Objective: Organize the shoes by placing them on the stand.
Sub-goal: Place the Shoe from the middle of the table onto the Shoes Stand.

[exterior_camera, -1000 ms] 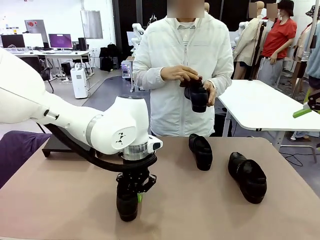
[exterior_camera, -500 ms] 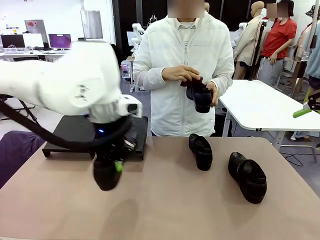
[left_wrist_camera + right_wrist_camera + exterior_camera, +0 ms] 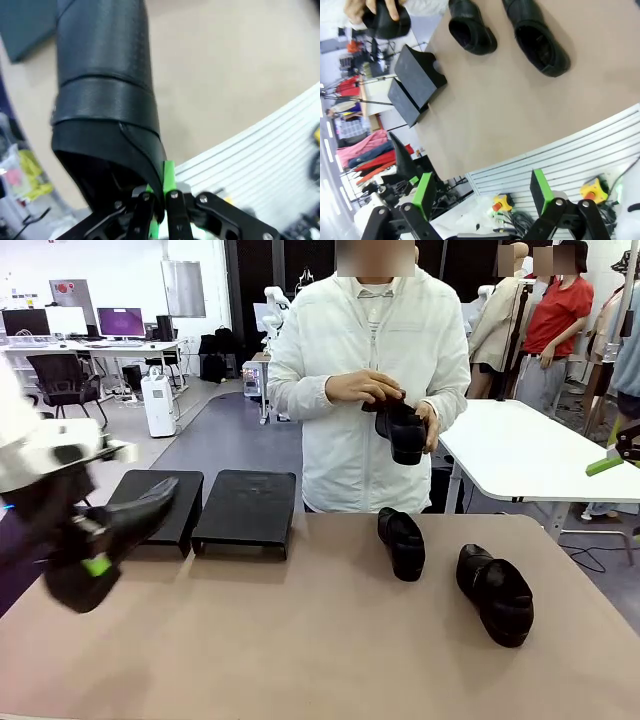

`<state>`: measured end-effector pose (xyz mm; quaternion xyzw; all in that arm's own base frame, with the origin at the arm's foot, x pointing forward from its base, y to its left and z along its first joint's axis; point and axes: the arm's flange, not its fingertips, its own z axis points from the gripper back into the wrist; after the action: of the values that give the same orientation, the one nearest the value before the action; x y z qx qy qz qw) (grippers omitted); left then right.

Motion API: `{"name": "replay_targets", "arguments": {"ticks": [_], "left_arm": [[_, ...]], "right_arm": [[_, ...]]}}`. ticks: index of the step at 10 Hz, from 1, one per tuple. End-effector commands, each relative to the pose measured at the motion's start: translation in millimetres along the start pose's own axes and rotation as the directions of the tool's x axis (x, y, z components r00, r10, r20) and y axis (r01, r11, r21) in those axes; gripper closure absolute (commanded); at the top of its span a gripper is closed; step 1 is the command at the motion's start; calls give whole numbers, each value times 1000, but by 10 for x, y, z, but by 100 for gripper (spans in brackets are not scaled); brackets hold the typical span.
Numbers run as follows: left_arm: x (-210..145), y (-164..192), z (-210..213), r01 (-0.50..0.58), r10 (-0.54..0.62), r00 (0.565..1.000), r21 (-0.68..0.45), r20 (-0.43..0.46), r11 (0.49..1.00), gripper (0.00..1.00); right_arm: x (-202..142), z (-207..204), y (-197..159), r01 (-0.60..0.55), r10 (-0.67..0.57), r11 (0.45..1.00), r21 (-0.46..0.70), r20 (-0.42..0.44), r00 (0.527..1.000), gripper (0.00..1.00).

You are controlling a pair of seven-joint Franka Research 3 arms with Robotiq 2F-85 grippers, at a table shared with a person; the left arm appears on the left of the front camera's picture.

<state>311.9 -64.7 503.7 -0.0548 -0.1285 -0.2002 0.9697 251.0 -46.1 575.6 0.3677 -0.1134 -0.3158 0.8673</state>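
Clamped shut with the left gripper (image 3: 159, 200) on the thin leather wall at the collar of one glossy black slip-on shoe (image 3: 102, 95). Green pads (image 3: 169, 175) pressed almost together, with only that fold of leather between. Hung from that pinch with the toe pointing away from the gripper, clear of the tan counter (image 3: 300, 640) as far as can be judged, and blurred in the front view.

Probably light enough for a single pinch. Stiff in the sole and soft in the upper, though, so likely to swing or sag about so small a hold. Glossy as well, so apt to slide out from the pads. Better taken deeper, with one finger inside the opening and one outside at the backed, firmest part of the heel. Best set down sole-flat rather than dropped, to spare the polish.

Just past the gripper, toward the person (image 3: 360, 360): the stand. Nearer platform (image 3: 155, 505) right behind the shoe's toe, second platform (image 3: 245, 508) close beside it, with no shoe to be seen on either.

Well off to the gripper's right, lying apart on the counter with openings up: a second shoe (image 3: 402, 542) and a third shoe (image 3: 495, 592).

Farther off, across the counter: a fourth shoe (image 3: 400, 430), held in both of the person's hands.

Right gripper (image 3: 482, 192) spread wide with nothing between the fingers, held back over the counter's near edge, well apart from every shoe.
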Motion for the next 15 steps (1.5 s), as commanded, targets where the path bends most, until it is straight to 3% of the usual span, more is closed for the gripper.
{"name": "replay_targets", "arguments": {"ticks": [1, 2, 3, 8, 9, 10, 11, 12, 14, 15], "left_arm": [[-236, 573, -40, -26, 26, 995, 2, -99, 1000, 100], [-272, 740, -93, -202, 201, 979, -33, -45, 979, 100], [-189, 373, -23, -12, 11, 999, -10, -43, 1000, 100], [-200, 363, -66, -3, 2, 998, -7, -68, 1000, 100], [94, 506, -139, -12, 4, 982, -37, -189, 999, 100], [527, 802, -164, -67, 68, 977, 12, -203, 998, 100], [917, 1111, -222, -85, 88, 986, 28, -144, 996, 100], [1249, 1354, -348, -36, 38, 994, 12, -107, 999, 100], [1749, 1832, -673, -115, 123, 992, 152, -41, 982, 100], [1902, 1961, -767, -105, 101, 994, 190, 33, 976, 100]], "right_arm": [[-8, 14, 1, -1, 1, 1000, -1, -3, 1000, 0], [-8, 14, 1, -1, 1, 1000, -1, -3, 1000, 0], [-8, 14, 1, -1, 1, 1000, -1, -3, 1000, 0], [-8, 14, 1, -1, 1, 1000, -1, -3, 1000, 0], [-8, 14, 1, -1, 1, 1000, -1, -3, 1000, 0], [-8, 14, 1, -1, 1, 1000, -1, -3, 1000, 0], [-8, 14, 1, -1, 1, 1000, -1, -3, 1000, 0], [-8, 14, 1, -1, 1, 1000, -1, -3, 1000, 0], [-8, 14, 1, -1, 1, 1000, -1, -3, 1000, 0], [-8, 14, 1, -1, 1, 1000, -1, -3, 1000, 0]]}}
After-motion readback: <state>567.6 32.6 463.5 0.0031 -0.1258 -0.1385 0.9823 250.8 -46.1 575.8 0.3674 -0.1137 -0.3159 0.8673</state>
